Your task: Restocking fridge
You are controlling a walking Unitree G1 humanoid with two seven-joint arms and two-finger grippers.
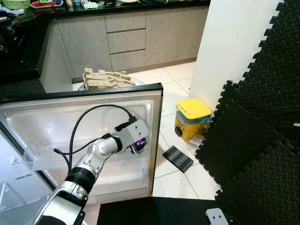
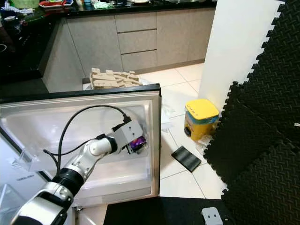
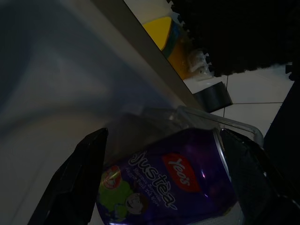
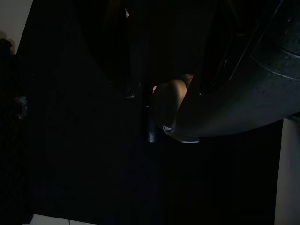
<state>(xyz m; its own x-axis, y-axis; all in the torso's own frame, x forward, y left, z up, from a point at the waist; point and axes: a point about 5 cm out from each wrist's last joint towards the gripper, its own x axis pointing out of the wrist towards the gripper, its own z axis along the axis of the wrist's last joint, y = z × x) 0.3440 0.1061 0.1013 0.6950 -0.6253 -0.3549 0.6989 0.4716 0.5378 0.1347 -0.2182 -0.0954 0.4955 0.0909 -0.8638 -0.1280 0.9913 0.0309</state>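
Left pincer [image 3: 159,187] grips purple can [image 3: 173,187]; can bottom cut off.

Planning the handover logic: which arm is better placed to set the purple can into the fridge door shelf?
Left. The left gripper holds the purple can between its fingers, right at the fridge door shelf. The right arm hangs idle in the dark.

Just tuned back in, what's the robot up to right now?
The left arm reaches into the open fridge door, and its tool has a purple drink can between its two fingers at the clear door shelf. Whether the can already rests on the shelf cannot be told. A yellow-lidded tub stands on the tiled floor beside the door. The right arm hangs idle.
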